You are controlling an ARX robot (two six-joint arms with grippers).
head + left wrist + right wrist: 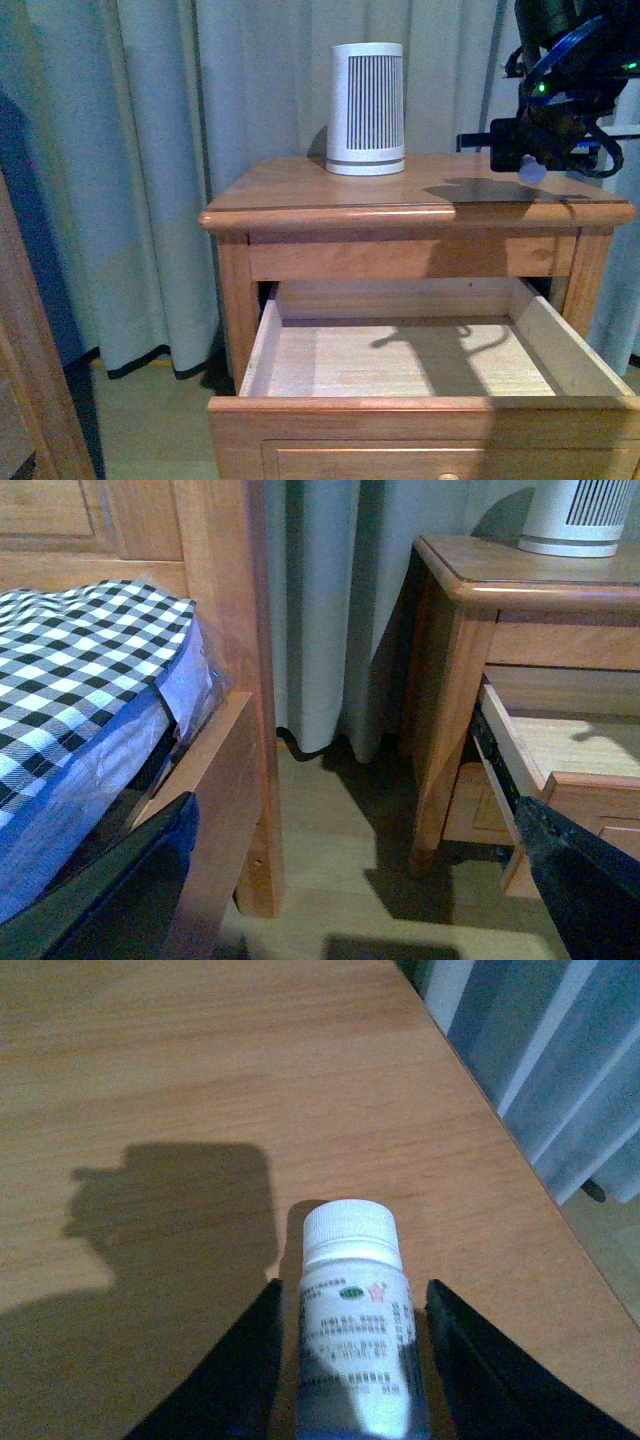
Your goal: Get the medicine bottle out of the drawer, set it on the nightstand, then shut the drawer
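The nightstand (330,190) stands before the curtain with its upper drawer (420,404) pulled out; the pale inside shows nothing in it. My right gripper (527,150) hangs over the right end of the top. In the right wrist view it (355,1360) is open, with the white medicine bottle (352,1310) between the fingers and a gap on each side, over the top (200,1060). The bottle shows as a small pale spot (531,171) in the front view. I cannot tell whether it rests on the wood. My left gripper (345,900) is open and empty, held back in front of the gap between bed and nightstand.
A large white ribbed device (367,108) stands at the back of the top, also in the left wrist view (580,515). A wooden bed frame (215,630) with checked bedding (80,670) is to the left. Curtain (120,150) hangs behind. The top's right edge (520,1160) is near the bottle.
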